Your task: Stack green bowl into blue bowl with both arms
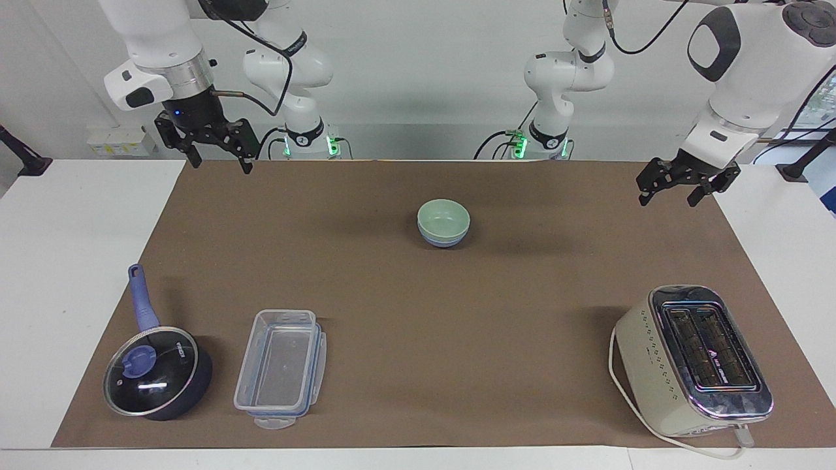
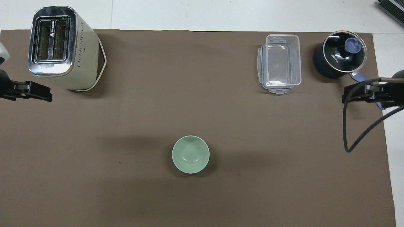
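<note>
White arms hang raised at the mat's ends, left pincer (image 1: 673,194) and right pincer (image 1: 220,160) released.

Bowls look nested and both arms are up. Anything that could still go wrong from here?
Little, I think. The green bowl sits in the blue bowl, apart from everything else. The right gripper, open, hangs over the mat's edge; swinging outward could snag its looping cable. The left gripper, open, hangs over the mat's edge, and dropping forward could meet the toaster.

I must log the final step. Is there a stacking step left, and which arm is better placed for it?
Neither. The green bowl already sits in the blue bowl. The left end effector and right end effector hang open over the mat's side edges, apart from the bowls.
</note>
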Robot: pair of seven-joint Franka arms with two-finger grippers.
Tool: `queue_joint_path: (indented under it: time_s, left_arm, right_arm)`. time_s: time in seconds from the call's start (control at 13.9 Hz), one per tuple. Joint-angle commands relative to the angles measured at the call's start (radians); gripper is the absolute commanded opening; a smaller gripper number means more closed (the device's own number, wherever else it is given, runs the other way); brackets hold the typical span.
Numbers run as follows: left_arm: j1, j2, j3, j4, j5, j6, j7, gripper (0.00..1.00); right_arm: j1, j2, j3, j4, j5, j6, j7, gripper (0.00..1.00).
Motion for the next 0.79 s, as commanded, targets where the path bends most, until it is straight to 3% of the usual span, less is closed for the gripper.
queue_joint_path:
  time_s: [0.0, 0.72]
  left_arm:
    - [0.012, -0.001, -0.008, 0.007, 0.018, -0.018, 0.008, 1.0]
    - [0.012, -0.001, -0.008, 0.007, 0.018, -0.018, 0.008, 1.0]
  right_arm:
    - [-0.017, -0.005, 0.01, -0.003, 0.01, -0.01, -0.01, 1.0]
    - [-0.016, -0.016, 0.013, -0.022, 0.01, -0.013, -0.018, 1.0]
